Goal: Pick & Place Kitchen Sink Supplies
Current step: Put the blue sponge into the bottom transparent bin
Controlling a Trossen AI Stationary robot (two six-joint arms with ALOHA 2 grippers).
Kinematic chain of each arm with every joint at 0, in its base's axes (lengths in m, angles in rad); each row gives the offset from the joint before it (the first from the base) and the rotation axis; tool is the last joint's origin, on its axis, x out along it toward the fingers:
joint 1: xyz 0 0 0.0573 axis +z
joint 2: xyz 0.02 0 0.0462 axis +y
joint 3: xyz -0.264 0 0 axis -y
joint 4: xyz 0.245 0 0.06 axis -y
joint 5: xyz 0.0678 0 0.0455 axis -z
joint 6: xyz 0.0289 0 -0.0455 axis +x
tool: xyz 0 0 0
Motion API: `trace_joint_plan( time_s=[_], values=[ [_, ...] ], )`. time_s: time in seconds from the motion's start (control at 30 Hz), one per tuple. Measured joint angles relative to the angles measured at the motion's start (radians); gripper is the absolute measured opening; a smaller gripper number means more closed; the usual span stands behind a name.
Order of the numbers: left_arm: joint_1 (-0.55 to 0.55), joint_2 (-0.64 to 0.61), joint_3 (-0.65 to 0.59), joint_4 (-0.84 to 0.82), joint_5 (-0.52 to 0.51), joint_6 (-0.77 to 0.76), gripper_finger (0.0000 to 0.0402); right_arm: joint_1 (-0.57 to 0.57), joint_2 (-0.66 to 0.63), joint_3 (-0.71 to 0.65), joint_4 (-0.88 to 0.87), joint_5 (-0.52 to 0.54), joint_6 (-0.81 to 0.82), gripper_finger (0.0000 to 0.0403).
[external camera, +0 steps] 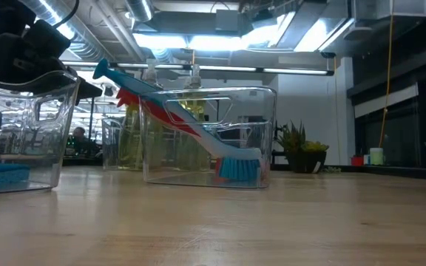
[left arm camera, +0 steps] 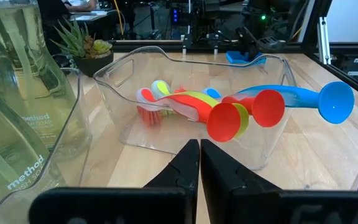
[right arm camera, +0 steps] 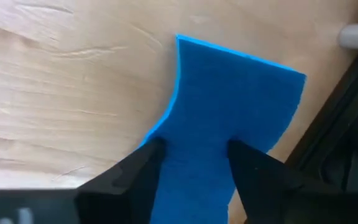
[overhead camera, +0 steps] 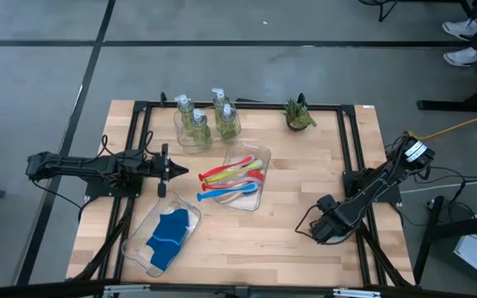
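One soft, light blue sponge piece (right arm camera: 229, 118) under part-open right fingers (right arm camera: 129, 171), not yet gripped; left fingers (left arm camera: 188, 165) clenched, empty.

The wooden worktop (overhead camera: 263, 240) is carrying three clear trays (overhead camera: 243, 179), a potted plant (overhead camera: 298, 115), and a blue sponge piece (right arm camera: 229, 118).

Overhead view straight down, low view level across table (external camera: 272, 222), wrist views close, brush tray (overhead camera: 243, 178) shared.
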Motion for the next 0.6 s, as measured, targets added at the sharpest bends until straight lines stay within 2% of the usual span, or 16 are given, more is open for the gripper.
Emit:
trace_joint_plan(
  time_s=[0.2,0.6],
  values=[
    [0.000,0.000,0.000,0.000,0.000,0.000,0.0012,-0.003,-0.005,0.058,0.030,-0.050,-0.005,0.0192],
    [0.000,0.000,0.000,0.000,0.000,0.000,0.0013,-0.003,-0.022,0.069,0.273,-0.081,-0.008,0.0191]
  ],
)
